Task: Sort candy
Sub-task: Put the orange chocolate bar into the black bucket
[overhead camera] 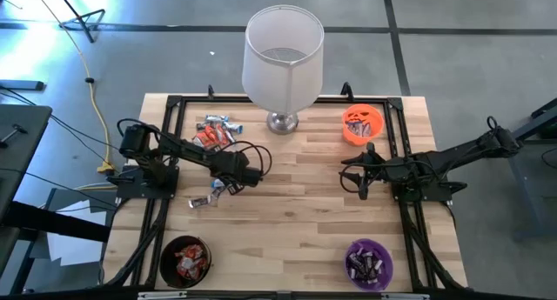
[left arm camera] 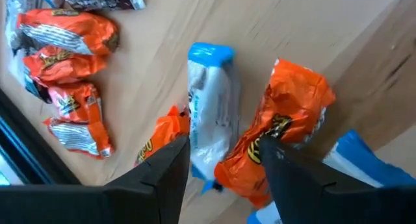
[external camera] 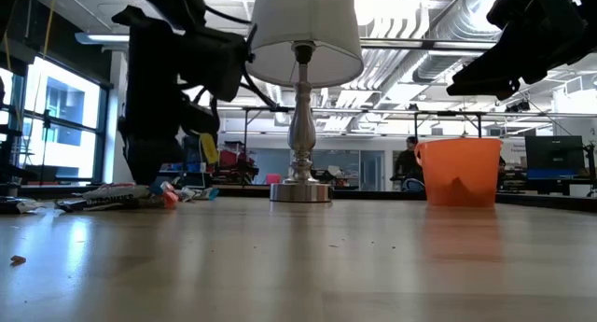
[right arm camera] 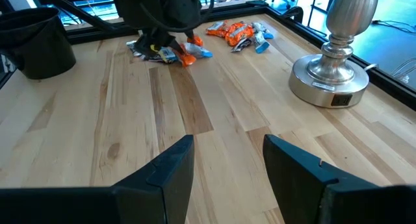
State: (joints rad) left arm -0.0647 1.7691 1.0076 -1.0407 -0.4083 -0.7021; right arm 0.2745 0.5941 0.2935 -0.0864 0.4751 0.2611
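Pale wood planks make up the bench (overhead camera: 296, 183), with a lamp (overhead camera: 281, 61) at its far edge and three bowls: orange (overhead camera: 362, 124), black (overhead camera: 184, 258) and purple (overhead camera: 369, 263), each already holding some candy. Unsorted candy (overhead camera: 215, 132) lies in a loose heap near the lamp, with a few more pieces under the left hand (left arm camera: 224, 160).

That hand hangs low over two wrapped bars lying side by side, a blue-white one (left arm camera: 211, 113) and an orange one (left arm camera: 283, 130), its fingers spread and holding nothing. Both bars sit in the gap (a poor setup for sorting). To do this well, I would shift the hand so only one bar lies between the fingers, go straight down, then close across the wrapper's narrow width.

Waiting over bare wood near the orange bowl, the right hand (right arm camera: 227, 162) is also spread and empty.
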